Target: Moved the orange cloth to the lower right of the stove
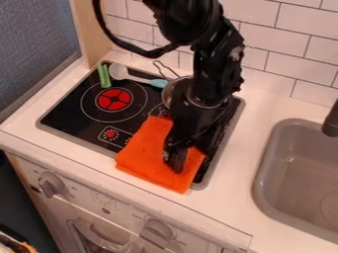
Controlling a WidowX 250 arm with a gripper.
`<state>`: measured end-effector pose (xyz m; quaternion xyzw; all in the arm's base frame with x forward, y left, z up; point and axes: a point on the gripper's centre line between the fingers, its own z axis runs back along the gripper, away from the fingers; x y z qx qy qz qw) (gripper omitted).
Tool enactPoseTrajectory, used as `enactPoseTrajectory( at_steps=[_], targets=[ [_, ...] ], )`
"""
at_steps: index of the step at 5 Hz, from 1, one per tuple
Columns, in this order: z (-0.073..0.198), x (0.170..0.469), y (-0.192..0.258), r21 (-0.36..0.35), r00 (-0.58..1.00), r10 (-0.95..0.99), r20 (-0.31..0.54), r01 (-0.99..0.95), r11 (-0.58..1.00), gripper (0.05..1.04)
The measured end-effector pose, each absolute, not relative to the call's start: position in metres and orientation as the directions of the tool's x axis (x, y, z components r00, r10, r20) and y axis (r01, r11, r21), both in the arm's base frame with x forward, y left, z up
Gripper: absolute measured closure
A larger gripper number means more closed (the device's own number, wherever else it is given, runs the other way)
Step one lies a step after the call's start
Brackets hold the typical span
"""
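The orange cloth (143, 154) lies spread over the front right part of the black stove (66, 115), its front corner overhanging the stove's edge onto the white counter. The black gripper (177, 165) hangs down from the top, its tip over the cloth's right half and touching or just above it. Part of the cloth is hidden behind the gripper. Whether the gripper has hold of the fabric cannot be told.
A metal pan (169, 90) stands behind the gripper at the stove's back. A spoon (137, 77) with a blue handle and a green object (104, 75) lie at the back left. On the right is the grey sink (264, 173) with a dark faucet (331, 121).
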<state>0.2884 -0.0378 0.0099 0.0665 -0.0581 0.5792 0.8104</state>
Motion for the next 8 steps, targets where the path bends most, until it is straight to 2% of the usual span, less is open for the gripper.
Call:
enactPoseTrajectory(
  at_steps=[3, 6, 8],
  targets=[
    [0.010, 0.285, -0.010, 0.031, 0.295, 0.931, 0.216, -0.955, 0.295, 0.084],
    [0.014, 0.283, 0.059, 0.042, 0.176, 0.951, 0.254, -0.984, 0.170, 0.085],
    [0.015, 0.284, 0.096, 0.022, 0.099, 0.962, 0.256, -0.995, 0.096, 0.085]
  ],
)
